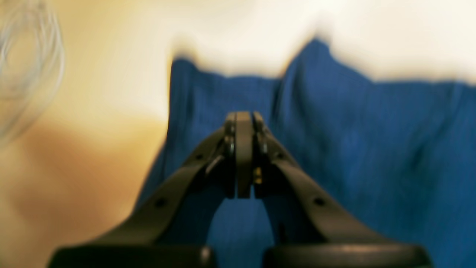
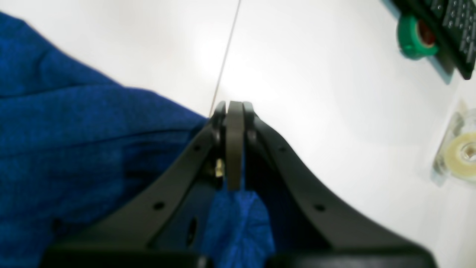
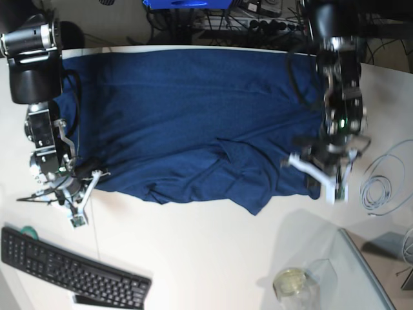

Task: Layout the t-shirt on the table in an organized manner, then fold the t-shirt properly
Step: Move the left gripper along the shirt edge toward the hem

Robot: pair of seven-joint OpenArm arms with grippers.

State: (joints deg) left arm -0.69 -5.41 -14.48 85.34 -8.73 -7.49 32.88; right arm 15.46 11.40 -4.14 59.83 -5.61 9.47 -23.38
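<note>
The dark navy t-shirt [image 3: 193,110] lies spread over the far half of the white table [image 3: 206,258], with its near edge rumpled. My right gripper [image 3: 79,216] is at the shirt's near-left corner. In the right wrist view it [image 2: 235,106] is shut, with blue cloth [image 2: 238,219] bunched between its fingers. My left gripper [image 3: 329,187] is at the shirt's near-right corner. In the blurred left wrist view it [image 1: 243,115] is shut with the shirt [image 1: 372,130] right under and behind it.
A black keyboard [image 3: 71,271] and a green tape roll [image 2: 412,37] lie at the near left, with a clear tape dispenser [image 2: 461,152] close by. A coiled cable [image 3: 377,190] lies at the right. A clear cup [image 3: 293,283] stands near the front.
</note>
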